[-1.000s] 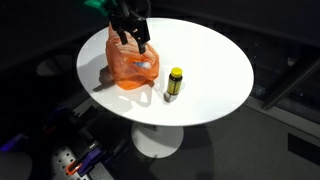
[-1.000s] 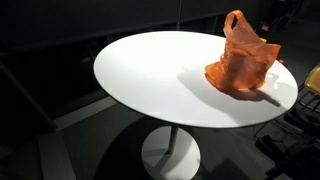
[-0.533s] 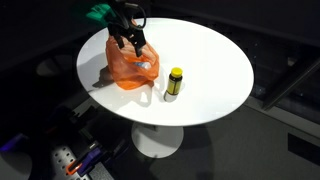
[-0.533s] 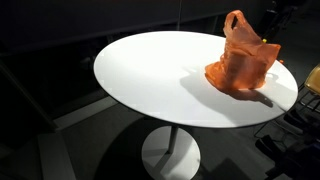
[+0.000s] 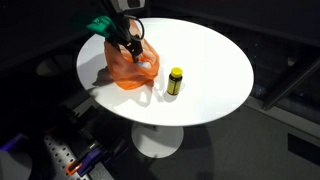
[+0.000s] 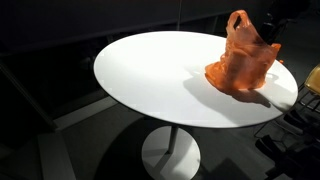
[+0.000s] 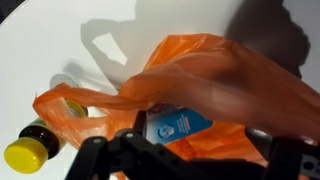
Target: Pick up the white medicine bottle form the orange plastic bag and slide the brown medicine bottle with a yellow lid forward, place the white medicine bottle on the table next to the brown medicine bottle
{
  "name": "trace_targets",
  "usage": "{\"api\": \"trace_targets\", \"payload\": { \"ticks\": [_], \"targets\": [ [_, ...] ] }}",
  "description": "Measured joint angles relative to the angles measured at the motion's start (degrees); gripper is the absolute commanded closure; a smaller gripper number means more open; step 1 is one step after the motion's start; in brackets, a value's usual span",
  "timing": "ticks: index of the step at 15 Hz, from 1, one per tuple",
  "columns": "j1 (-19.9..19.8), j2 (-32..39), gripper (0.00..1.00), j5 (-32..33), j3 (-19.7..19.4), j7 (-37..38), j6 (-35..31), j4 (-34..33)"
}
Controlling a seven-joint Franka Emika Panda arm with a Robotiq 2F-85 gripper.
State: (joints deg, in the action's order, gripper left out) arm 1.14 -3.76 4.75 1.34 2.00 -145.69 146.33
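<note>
The white medicine bottle (image 7: 172, 125) lies in the orange plastic bag (image 7: 235, 85) (blue label showing), straight ahead of the wide-spread gripper (image 5: 130, 45).

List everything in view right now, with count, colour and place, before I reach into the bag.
table: one, white, round, on a single pedestal; everything stands on it.
bag: one, orange plastic, crumpled, on the table under the gripper.
white bottle: one, pale with a blue label, inside the bag, seen in the wrist view.
brown bottle: one, brown with a yellow lid, upright on the table beside the bag.
gripper: one, dark, at the bag's mouth, fingers spread in the wrist view and holding nothing.
</note>
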Motion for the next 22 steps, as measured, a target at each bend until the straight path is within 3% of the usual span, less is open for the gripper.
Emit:
{"api": "trace_targets", "payload": {
  "ticks": [14, 22],
  "targets": [
    [1.40, -0.50, 0.00, -12.06, 0.02, -10.96, 2.09, 2.87],
    [2.14, -2.17, 0.00, -12.77, 0.04, -12.24, 6.40, 2.92]
  ]
}}
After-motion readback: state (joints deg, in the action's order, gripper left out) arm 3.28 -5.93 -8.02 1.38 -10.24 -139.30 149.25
